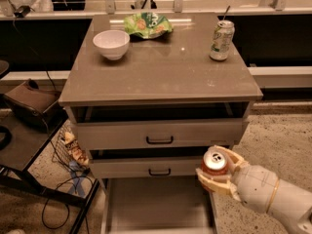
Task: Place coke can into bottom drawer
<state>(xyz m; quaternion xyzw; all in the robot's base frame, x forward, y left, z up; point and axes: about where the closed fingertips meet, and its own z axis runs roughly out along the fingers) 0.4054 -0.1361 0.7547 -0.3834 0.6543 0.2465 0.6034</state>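
The coke can [215,162], red with a silver top, is held upright in my gripper [218,172], whose cream fingers [210,182] wrap around it. The gripper is at the lower right, over the right rail of the bottom drawer [156,204]. That drawer is pulled out below the cabinet and shows a flat grey floor. The can is above the drawer's right edge, level with the lower of the two handled drawers.
The cabinet top [161,72] carries a white bowl [111,44], a green chip bag [147,24] and a white-and-green can with a straw [222,40]. Two drawers with dark handles [159,140] sit slightly open. A wire basket and cables [68,152] lie at the left.
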